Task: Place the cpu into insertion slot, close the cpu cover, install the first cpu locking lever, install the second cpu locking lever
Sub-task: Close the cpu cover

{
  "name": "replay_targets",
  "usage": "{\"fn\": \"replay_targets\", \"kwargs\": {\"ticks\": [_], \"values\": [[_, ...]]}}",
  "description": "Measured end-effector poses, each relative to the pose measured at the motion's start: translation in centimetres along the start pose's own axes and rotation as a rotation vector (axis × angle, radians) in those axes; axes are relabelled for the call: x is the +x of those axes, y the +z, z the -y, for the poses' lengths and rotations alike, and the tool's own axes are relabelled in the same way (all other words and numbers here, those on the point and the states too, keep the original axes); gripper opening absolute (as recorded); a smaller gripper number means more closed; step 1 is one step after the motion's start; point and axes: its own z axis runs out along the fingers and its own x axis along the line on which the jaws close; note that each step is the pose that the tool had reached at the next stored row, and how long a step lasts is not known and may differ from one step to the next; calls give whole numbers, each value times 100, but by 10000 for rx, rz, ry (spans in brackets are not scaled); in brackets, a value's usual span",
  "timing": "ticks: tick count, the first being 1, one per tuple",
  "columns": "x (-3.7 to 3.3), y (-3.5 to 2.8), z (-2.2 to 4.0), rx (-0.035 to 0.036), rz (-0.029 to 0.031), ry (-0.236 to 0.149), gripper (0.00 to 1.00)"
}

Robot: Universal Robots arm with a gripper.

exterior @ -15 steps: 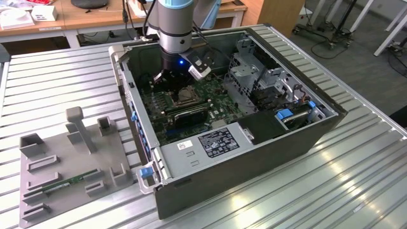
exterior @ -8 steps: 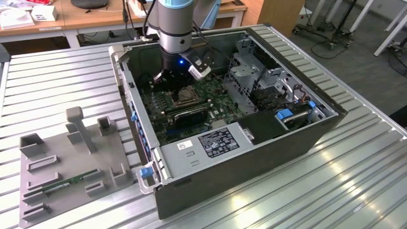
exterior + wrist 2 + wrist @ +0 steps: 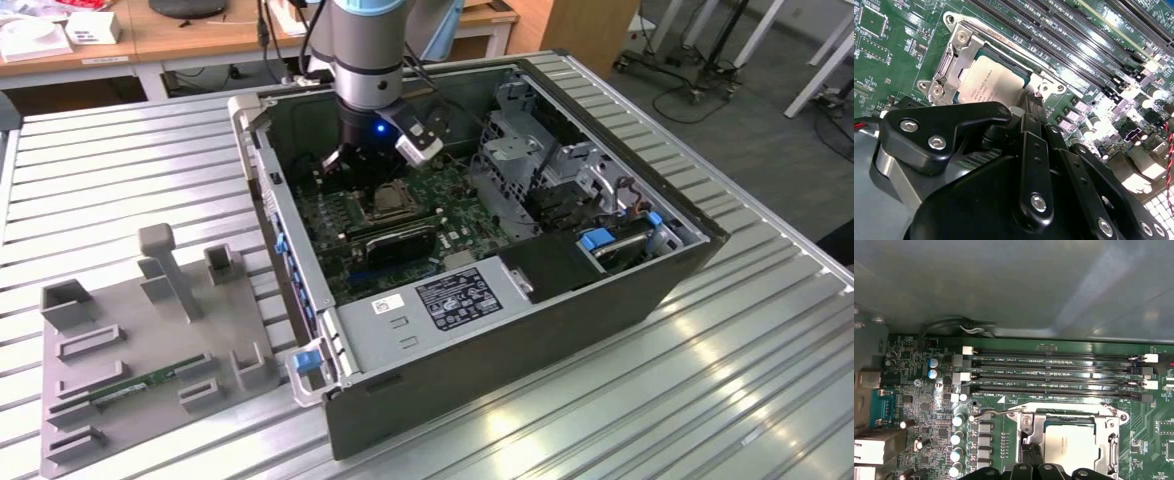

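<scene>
Arm (image 3: 367, 60) upright in case (image 3: 561, 350), pincer (image 3: 1031, 102) low beside cpu (image 3: 989, 80), cpu cover (image 3: 952, 54) down

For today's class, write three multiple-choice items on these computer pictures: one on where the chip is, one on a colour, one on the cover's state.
1. Where is the chip? A on a shelf; B in the socket; C on the floor.
2. The memory stick on the grey tray is: A green; B red; C white.
3. The metal cover is: A standing upright; B taken off; C down around the chip.
Answers: B, it sits inside the socket's rim; A, a green strip on grey; C, the cover lies flat.
</scene>
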Motion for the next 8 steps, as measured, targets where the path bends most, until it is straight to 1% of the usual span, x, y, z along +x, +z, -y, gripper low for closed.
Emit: {"fn": "replay_targets", "kwargs": {"ticks": [3,8], "values": [[0,-18,0,-1,1,0,11],[-1,-91,-2,-2,1,0,11]]}}
